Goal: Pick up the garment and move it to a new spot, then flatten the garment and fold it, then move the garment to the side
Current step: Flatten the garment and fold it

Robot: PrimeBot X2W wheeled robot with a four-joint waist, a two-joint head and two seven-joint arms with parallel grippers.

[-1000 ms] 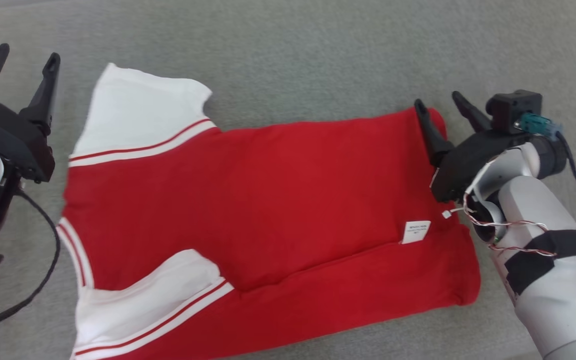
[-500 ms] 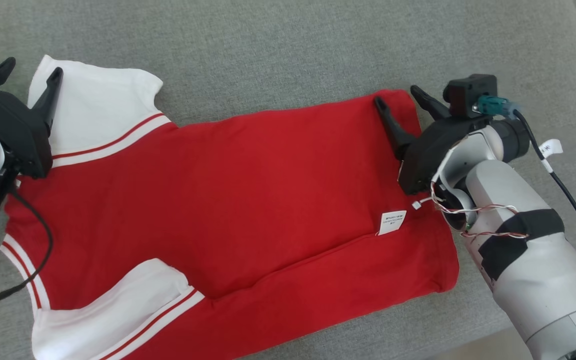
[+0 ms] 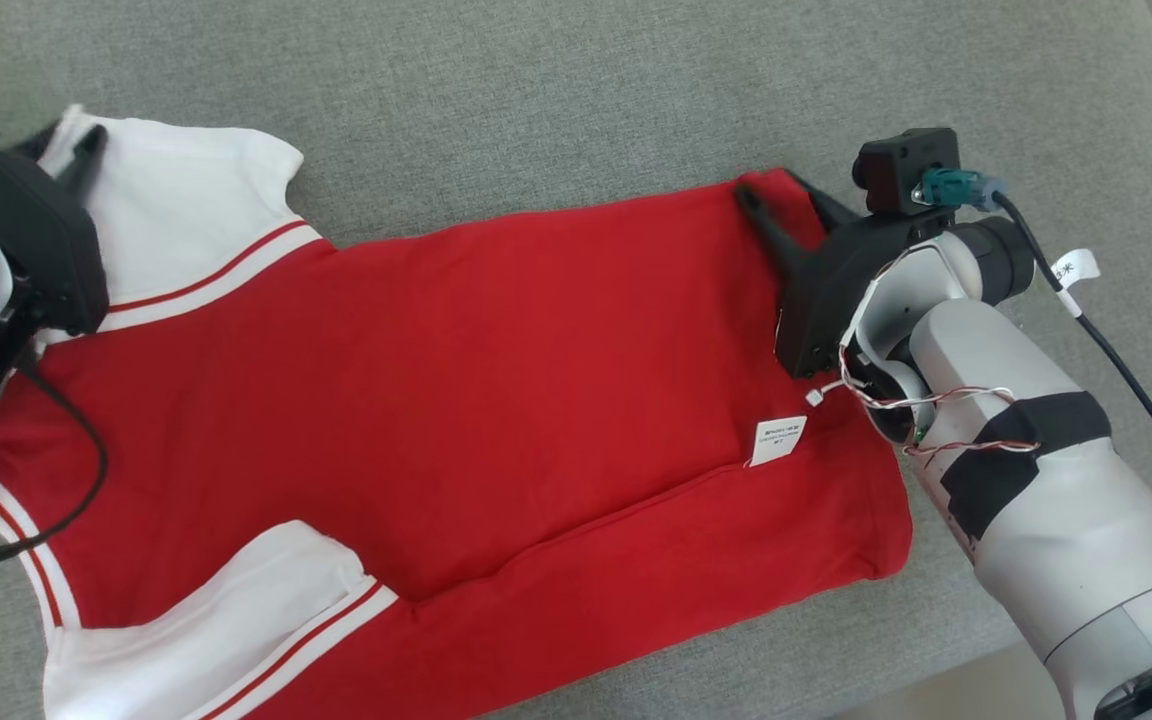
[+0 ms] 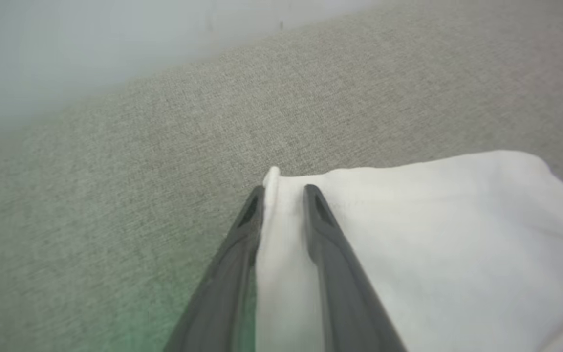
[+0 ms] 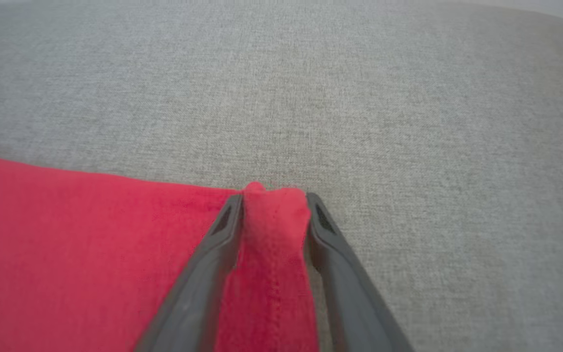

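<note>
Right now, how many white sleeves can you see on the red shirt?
2. The far sleeve lies upper left, its edge between the left gripper's fingers. The near sleeve lies lower left, partly cut off by the frame.

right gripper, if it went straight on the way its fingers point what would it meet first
The right gripper has a red corner of the garment bunched between its fingers. Past the tips lies only grey upholstery, which it would probably press into next, though its downward angle is unclear.
</note>
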